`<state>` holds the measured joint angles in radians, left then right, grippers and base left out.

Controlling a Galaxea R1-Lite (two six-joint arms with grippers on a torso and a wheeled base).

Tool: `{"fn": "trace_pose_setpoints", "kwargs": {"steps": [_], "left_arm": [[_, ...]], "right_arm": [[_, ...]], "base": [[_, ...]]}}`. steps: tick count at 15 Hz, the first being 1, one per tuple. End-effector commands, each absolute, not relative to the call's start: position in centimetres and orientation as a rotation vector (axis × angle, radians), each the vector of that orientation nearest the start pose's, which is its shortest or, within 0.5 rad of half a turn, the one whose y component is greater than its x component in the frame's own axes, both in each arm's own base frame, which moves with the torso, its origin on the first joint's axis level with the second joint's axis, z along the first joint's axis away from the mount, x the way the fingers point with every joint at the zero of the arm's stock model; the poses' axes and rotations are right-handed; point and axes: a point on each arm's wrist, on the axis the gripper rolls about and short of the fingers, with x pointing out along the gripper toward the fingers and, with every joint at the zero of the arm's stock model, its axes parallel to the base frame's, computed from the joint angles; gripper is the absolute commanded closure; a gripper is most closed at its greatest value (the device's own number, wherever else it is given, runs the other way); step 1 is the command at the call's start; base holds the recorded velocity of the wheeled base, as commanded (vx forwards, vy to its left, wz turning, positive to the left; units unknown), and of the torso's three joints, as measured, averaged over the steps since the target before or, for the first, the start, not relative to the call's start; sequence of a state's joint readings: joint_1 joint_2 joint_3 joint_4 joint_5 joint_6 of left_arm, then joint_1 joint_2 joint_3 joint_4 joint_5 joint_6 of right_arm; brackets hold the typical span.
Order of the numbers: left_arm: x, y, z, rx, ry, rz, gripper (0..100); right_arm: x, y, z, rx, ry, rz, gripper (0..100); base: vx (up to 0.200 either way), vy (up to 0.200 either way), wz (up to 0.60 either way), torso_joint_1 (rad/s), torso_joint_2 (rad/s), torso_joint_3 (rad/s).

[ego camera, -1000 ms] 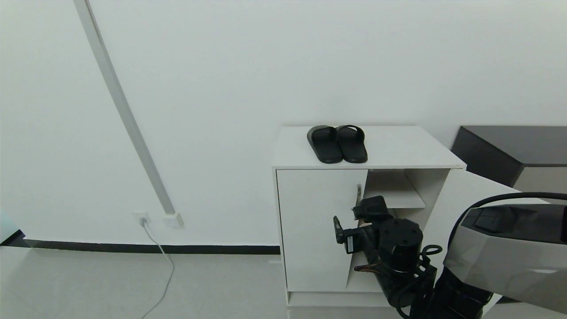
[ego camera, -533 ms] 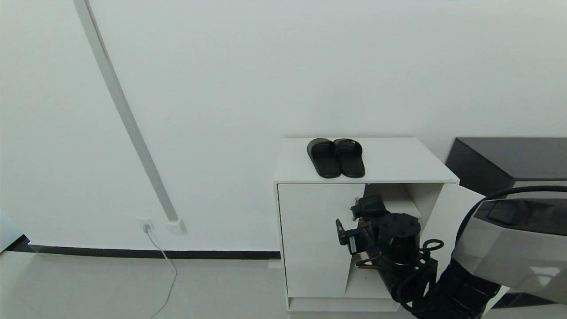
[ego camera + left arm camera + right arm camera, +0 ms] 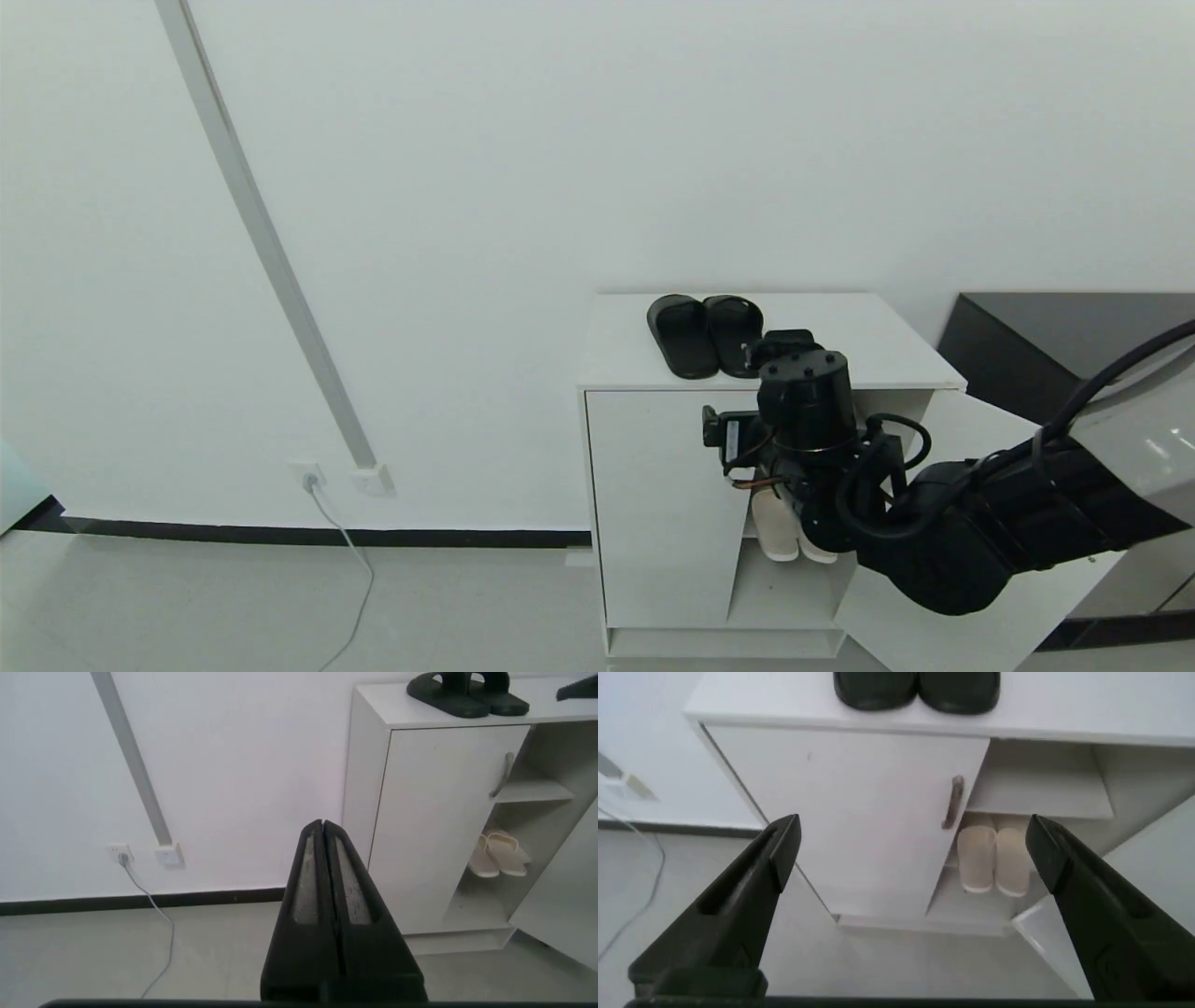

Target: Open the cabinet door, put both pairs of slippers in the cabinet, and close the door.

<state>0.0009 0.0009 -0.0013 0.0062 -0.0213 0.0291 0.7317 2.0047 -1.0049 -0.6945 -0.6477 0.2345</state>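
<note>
The black slippers (image 3: 709, 334) sit side by side on top of the white cabinet (image 3: 864, 350), toward its left half. The pale slippers (image 3: 782, 534) lie inside on a shelf, at about 5 o'clock from the black pair, in the compartment bared by the open right door (image 3: 920, 639). The left door (image 3: 653, 504) is shut. The right gripper (image 3: 912, 835) hangs before the cabinet front, fingers wide apart and empty. The left gripper (image 3: 322, 829), fingers pressed together on nothing, is well apart from the cabinet. A wall socket (image 3: 303, 460) lies at the cabinet's 9 o'clock.

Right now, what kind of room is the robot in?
Probably a home-like entryway: a white shoe cabinet against a bare wall, black slippers on top, pale slippers inside.
</note>
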Motion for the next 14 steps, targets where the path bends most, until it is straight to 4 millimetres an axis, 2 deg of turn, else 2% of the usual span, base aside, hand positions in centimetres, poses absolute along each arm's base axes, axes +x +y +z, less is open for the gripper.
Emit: {"fn": "trace_pose_setpoints", "kwargs": {"steps": [1,3,9,14], "left_arm": [[-2.3,-0.1,7.5,0.029,0.006,-0.02,100],[-2.3,-0.1,7.5,0.029,0.006,-0.02,100],[-2.3,-0.1,7.5,0.029,0.006,-0.02,100],[-2.3,-0.1,7.5,0.029,0.006,-0.02,100]], "right_arm": [[29.0,24.0,14.3,0.059,0.219,0.051,0],[29.9,23.6,13.5,0.064,0.208,0.028,0],[30.1,23.3,13.0,0.062,0.207,0.019,0],[30.6,23.5,11.7,0.05,0.232,0.024,0]], "base": [[0.0,0.0,0.0,0.0,0.0,0.0],[0.2,0.0,0.0,0.0,0.0,0.002],[0.2,0.0,0.0,0.0,0.0,0.005],[0.2,0.0,0.0,0.007,0.0,0.003]]}}
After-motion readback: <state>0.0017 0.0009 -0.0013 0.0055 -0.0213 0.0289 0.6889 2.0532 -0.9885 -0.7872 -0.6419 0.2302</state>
